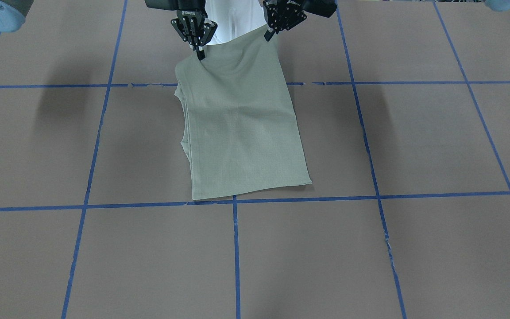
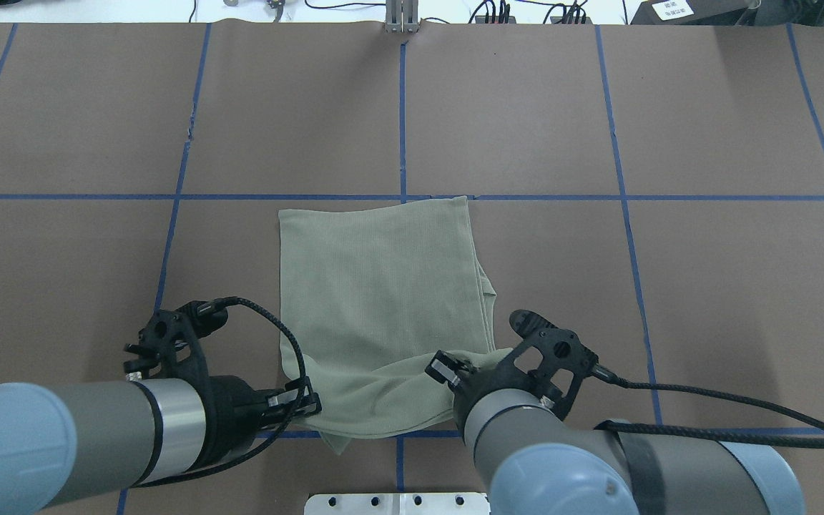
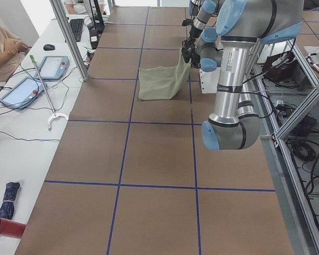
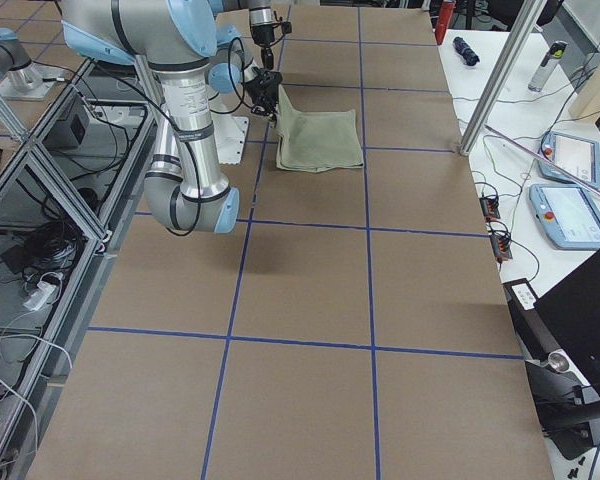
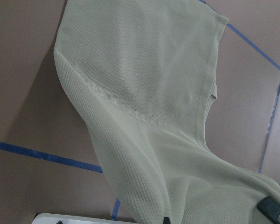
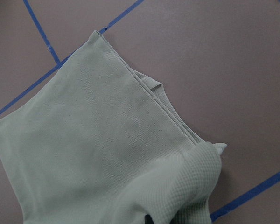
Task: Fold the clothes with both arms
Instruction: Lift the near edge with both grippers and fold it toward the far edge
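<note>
shirt [image 2: 376, 286]: sage-green, folded | robot-side edge raised, corners apparently pinched

The shirt [image 2: 383, 286] covers the middle of the table [image 2: 669, 107] on the near side. Its near edge is lifted off the surface between the left tool [image 2: 310, 405] and the right tool [image 2: 443, 370], each clamped on a corner. Sagging cloth fills the gap between the two tools. A black cable [image 2: 280, 325] loops out on the far side of the left wrist, and a second cable [image 2: 741, 418] trails to the right of the right arm. A white base plate [image 2: 398, 503] sits at the near edge, nearer than both tools. Bare brown surface runs left, right and far of the shirt, up to a metal post [image 2: 401, 16] at the far edge.
</note>
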You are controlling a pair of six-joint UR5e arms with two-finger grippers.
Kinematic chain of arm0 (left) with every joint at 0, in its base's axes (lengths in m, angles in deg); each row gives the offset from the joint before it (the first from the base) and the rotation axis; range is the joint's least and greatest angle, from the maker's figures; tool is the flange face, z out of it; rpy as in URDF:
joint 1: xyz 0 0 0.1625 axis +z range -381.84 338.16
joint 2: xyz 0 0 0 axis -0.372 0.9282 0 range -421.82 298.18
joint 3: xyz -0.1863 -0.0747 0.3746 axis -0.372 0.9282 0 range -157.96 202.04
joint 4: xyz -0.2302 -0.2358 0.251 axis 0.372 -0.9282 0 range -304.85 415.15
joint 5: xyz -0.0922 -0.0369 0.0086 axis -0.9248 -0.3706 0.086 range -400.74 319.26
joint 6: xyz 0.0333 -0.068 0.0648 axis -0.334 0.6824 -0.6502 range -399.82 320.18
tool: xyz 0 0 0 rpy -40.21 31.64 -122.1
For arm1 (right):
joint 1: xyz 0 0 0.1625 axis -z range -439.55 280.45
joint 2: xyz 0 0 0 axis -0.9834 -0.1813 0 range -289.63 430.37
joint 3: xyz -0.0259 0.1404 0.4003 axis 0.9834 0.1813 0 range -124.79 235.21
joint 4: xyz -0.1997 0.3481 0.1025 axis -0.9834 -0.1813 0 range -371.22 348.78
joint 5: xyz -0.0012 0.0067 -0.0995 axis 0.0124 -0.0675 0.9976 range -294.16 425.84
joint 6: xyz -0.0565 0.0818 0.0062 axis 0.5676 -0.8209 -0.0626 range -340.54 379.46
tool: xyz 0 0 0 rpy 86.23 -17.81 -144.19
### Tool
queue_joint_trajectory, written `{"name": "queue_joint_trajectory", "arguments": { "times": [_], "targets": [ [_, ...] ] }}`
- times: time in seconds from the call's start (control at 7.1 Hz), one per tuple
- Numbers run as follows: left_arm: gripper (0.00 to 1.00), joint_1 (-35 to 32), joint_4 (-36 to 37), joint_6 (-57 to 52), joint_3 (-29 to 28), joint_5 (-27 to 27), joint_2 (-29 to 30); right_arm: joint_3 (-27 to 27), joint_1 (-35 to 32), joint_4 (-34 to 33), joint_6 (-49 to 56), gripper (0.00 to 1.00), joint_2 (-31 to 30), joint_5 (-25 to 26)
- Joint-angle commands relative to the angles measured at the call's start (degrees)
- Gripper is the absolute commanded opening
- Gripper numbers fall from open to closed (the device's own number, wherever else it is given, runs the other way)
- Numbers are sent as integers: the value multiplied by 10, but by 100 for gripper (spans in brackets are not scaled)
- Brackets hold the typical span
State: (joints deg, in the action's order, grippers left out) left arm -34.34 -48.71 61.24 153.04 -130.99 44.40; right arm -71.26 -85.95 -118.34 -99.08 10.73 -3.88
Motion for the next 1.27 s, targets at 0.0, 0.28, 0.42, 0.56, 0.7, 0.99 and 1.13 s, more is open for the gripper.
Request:
{"name": "queue_joint_trajectory", "arguments": {
  "times": [0.0,0.28,0.42,0.56,0.7,0.99,1.13],
  "targets": [
    [0,-71,0,-65,-78,-3,35,108,-77,93,69,0,29,-19],
    [0,-126,-11,-110,-155,-3,53,224,-122,158,105,0,75,-53],
    [0,-147,-13,-120,-183,-3,64,259,-127,188,113,0,77,-53],
    [0,-165,-18,-138,-224,-3,86,284,-135,202,124,0,87,-54],
    [0,-175,-48,-155,-254,-3,89,299,-141,202,132,0,97,-56],
    [0,-180,-99,-166,-308,-3,92,322,-151,203,151,0,101,-65],
    [0,-181,-112,-166,-326,-3,100,333,-157,203,154,0,103,-68]
  ]
}}
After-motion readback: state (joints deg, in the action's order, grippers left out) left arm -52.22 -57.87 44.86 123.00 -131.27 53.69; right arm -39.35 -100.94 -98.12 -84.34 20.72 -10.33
